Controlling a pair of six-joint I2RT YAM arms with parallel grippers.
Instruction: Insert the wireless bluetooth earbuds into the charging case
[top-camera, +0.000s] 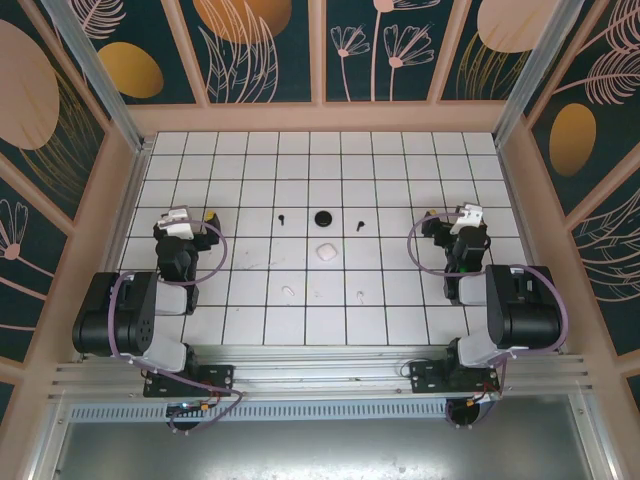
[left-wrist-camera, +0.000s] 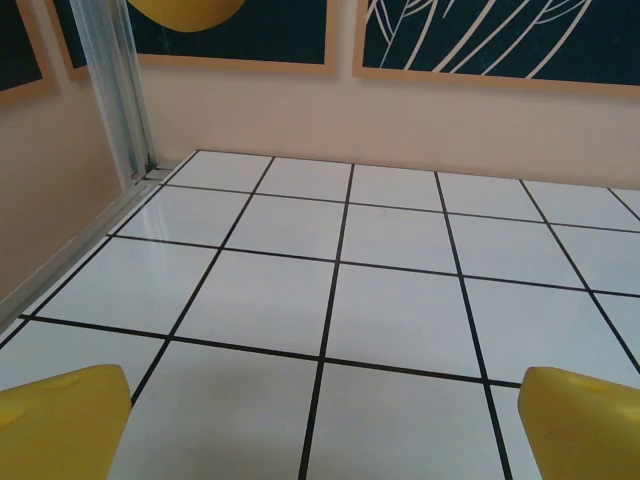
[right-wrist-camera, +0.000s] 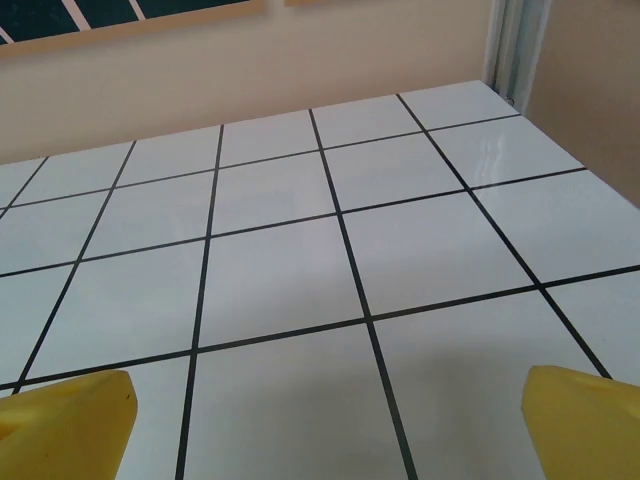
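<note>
On the white-tiled bench (top-camera: 400, 325), black grout between the tiles, toward the middle of the far half: a round black case (top-camera: 322, 217), dark and flat-looking, any marking too small to read; beside it on the left, apart from it, the left black earbud (top-camera: 281, 216), a tiny stemmed bud; on the other side, also apart, the right black earbud (top-camera: 360, 224), same shape and colour.

Just nearer than the black case, around the bench centre: a white case (top-camera: 325, 252), rounded, pale against the tiles, lettering not discernible.

Nearer still, toward the near edge and well apart from each other: the left whitish earbud (top-camera: 289, 291) and the right whitish earbud (top-camera: 360, 296), faint, barely distinct from the white tile; neither seated in a case.

By the left edge of the bench: left gripper (left-wrist-camera: 320, 430), released, yellow pads (left-wrist-camera: 60, 420) spread wide over bare tile, grasping nothing; facing the far left corner, an aluminium post (left-wrist-camera: 115, 90) standing there.

By the right edge: right gripper (right-wrist-camera: 325, 425), likewise released, yellow pads (right-wrist-camera: 585, 420) wide apart above bare tile, holding nothing; well apart from every earbud.

Around the bench: wall panels (top-camera: 265, 50), dark teal with peach leaf and flower drawings.
</note>
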